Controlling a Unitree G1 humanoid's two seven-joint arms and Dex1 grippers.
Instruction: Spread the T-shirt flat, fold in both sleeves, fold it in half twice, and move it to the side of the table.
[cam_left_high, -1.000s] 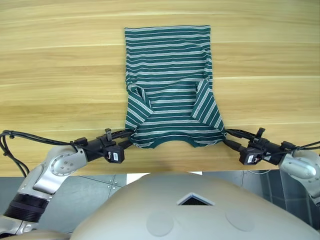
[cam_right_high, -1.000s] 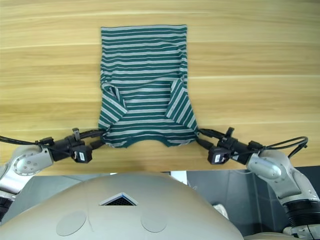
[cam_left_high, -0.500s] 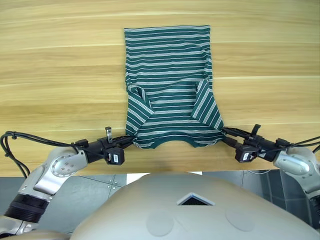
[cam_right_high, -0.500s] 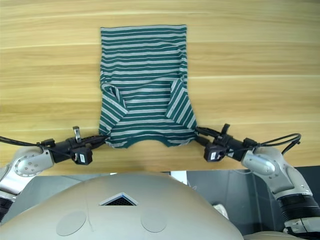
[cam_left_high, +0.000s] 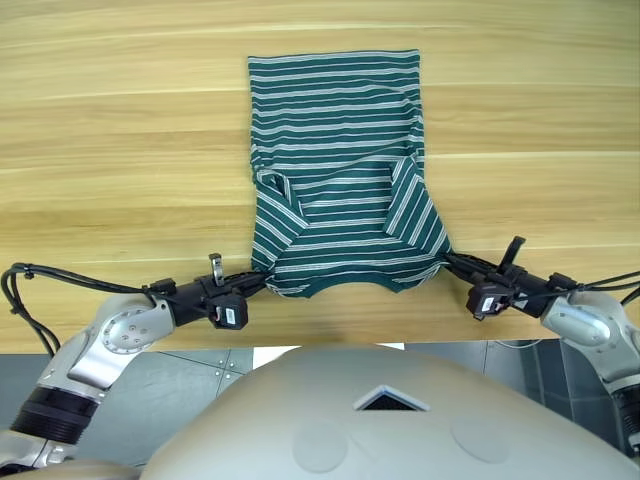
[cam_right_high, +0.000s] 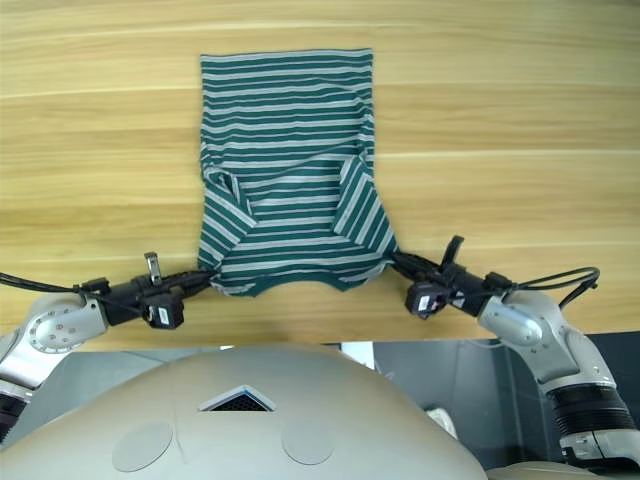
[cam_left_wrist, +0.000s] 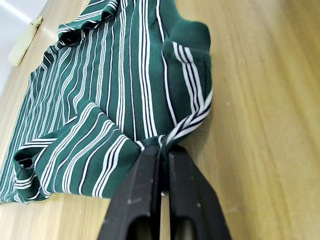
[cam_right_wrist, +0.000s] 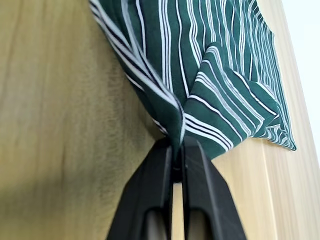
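Since a second ago our right hand (cam_left_high: 447, 262) has crept in toward the T-shirt (cam_left_high: 340, 150), drawing the corner it holds a little inward. Our left hand (cam_left_high: 262, 279) has barely shifted.

We see the T-shirt lying flat in the middle of the desk, collar (cam_left_high: 345, 284) toward us and hem (cam_left_high: 335, 55) at the far end. Both sleeves (cam_left_high: 283, 215) are already folded in over its body.

Each hand sits at a shoulder corner, one on either side of the collar. Our wrist views show both pairs of fingers pressed tight together with a pinch of striped cloth caught between them.

We judge the sleeve step done and the first fold in half just starting. Next we need to raise both corners together, carry them over the T-shirt's body and lay them on the hem. We should keep the two hands level so the sleeves do not slip out and the edges meet squarely. Only then should we let go.
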